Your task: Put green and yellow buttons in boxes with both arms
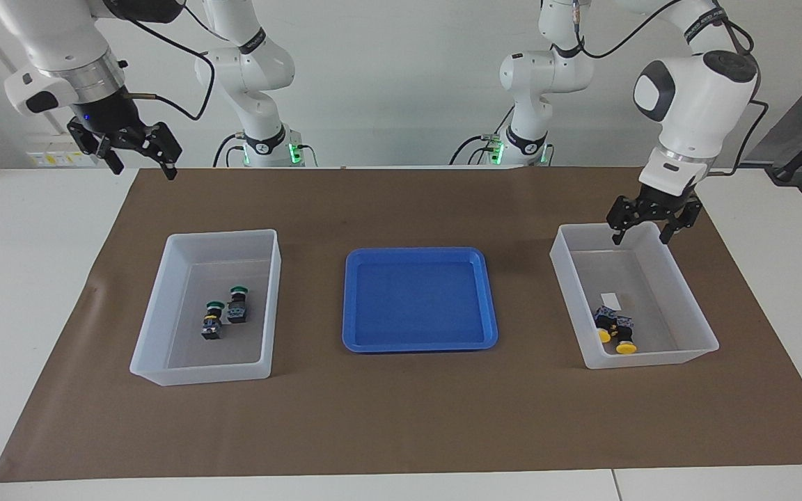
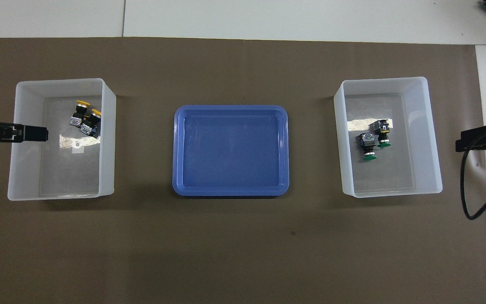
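Two yellow buttons lie side by side in the box at the left arm's end of the table; they also show in the overhead view in that box. Two green buttons lie in the box at the right arm's end, also seen from overhead in their box. My left gripper is open and empty, raised high over the box with the yellow buttons. My right gripper is open and empty, held high at its end of the table.
A shallow blue tray lies empty between the two boxes, also in the overhead view. A brown mat covers the table. A small white label lies on the floor of the box with the yellow buttons.
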`<state>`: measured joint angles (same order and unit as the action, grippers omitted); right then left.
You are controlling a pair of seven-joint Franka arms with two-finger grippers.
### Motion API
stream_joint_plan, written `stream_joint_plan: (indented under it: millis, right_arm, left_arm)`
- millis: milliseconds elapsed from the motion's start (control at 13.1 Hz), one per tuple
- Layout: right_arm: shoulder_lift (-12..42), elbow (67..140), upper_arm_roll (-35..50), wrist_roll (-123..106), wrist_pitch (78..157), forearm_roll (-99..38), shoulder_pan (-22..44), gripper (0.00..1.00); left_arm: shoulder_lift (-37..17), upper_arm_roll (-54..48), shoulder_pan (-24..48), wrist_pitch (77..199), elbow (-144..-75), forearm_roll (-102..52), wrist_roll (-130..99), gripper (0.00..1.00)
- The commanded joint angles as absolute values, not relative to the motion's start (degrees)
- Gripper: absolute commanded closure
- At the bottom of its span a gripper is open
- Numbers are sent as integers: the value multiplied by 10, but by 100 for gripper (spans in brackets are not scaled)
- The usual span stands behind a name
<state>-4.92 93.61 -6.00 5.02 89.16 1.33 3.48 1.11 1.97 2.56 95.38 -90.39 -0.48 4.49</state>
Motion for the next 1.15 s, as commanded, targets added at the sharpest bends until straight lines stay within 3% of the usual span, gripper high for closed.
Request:
stream_joint_plan:
  millis: [0, 153, 1072]
  right_arm:
    - [-64, 955, -56, 42, 904, 14, 31, 0]
    - [-64, 955, -56, 40, 904, 14, 31, 0]
    - [-66, 951, -54, 38, 885, 14, 26, 0]
  left_arm:
    - [23, 21, 22, 910, -909, -19, 50, 0]
    - [43, 22, 26, 917, -946, -19, 47, 0]
    - [46, 22, 22, 944, -957, -14, 30, 0]
